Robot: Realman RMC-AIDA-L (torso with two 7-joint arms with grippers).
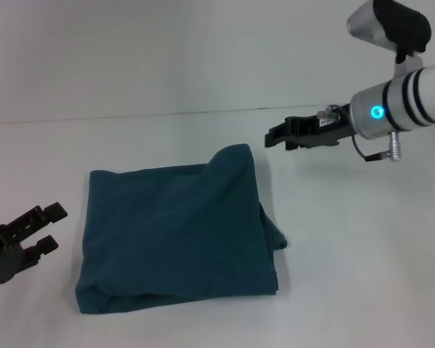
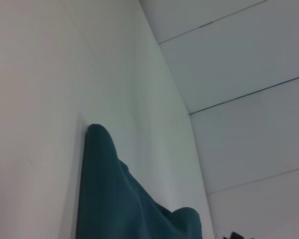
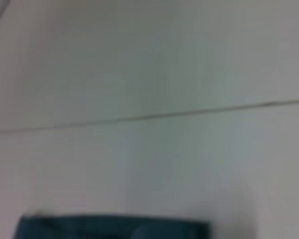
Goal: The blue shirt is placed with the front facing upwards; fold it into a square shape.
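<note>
The white worktop is filling nearly the whole head view, and the blue shirt is lying on it just below the middle of the frame, already doubled into a rough, nearly square bundle. One corner is puffing up at the bundle's upper right, and a loose flap of cloth is sticking out along its right edge, so the square is looking finished but untidy. The right arm is reaching in from the upper right of the frame, and the right tool is hovering above the worktop, just up and right of the raised corner, clear of the cloth and grasping nothing; it is partly open, but whether its fingers are moving I cannot tell. The left tool is sitting at the lower left edge, released with its fingers spread, empty, near the bundle's left side. If either tool brushes the puffed corner or the loose flap, the layers could slide apart and spoil the square.
</note>
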